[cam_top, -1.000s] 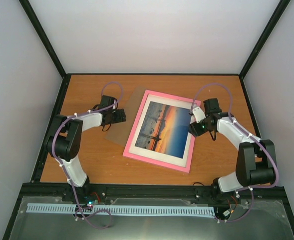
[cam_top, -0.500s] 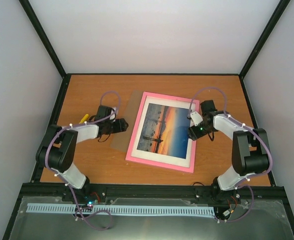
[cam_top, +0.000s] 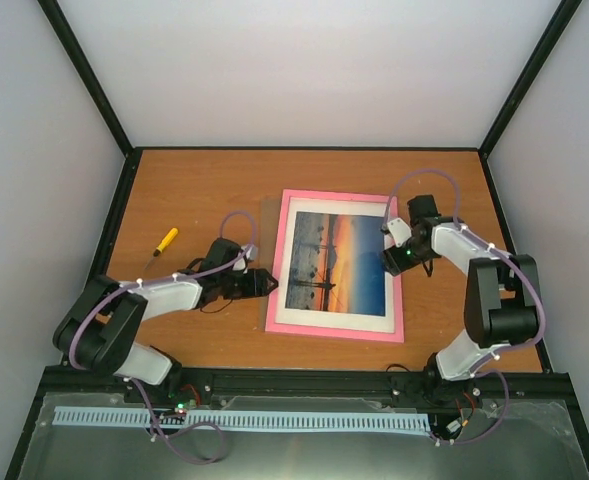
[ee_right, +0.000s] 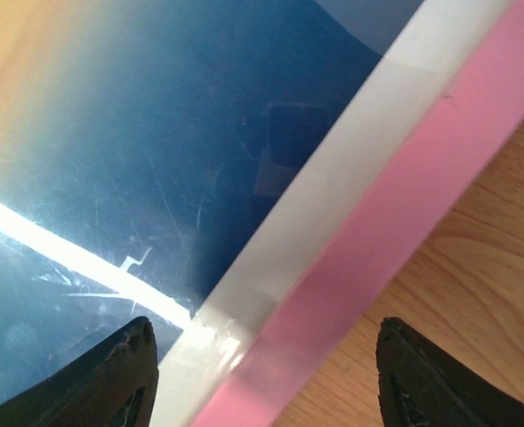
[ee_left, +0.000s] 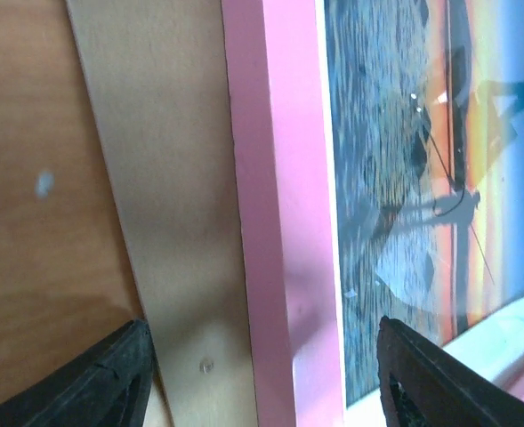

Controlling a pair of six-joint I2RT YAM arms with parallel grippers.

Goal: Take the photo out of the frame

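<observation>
The pink frame (cam_top: 398, 300) lies flat on the table with the sunset photo (cam_top: 337, 262) inside it, behind a white mat (cam_top: 326, 320). My left gripper (cam_top: 269, 283) is low at the frame's left rail. In the left wrist view the left gripper (ee_left: 262, 360) is open, its fingers either side of the pink rail (ee_left: 275, 222) without touching it. My right gripper (cam_top: 394, 258) is at the right rail. In the right wrist view the right gripper (ee_right: 262, 360) is open too, straddling the mat (ee_right: 333, 196) and the pink rail (ee_right: 422, 196).
A beige backing board (ee_left: 173, 222) lies under the frame's left side. A yellow-handled tool (cam_top: 165, 240) rests on the table at the left. Black posts and grey walls close in the wooden table (cam_top: 194, 180).
The frame has turned until it sits nearly square to the table. My left arm swung down and right to the frame's left rail, uncovering the yellow tool, and its jaws narrowed a little.
</observation>
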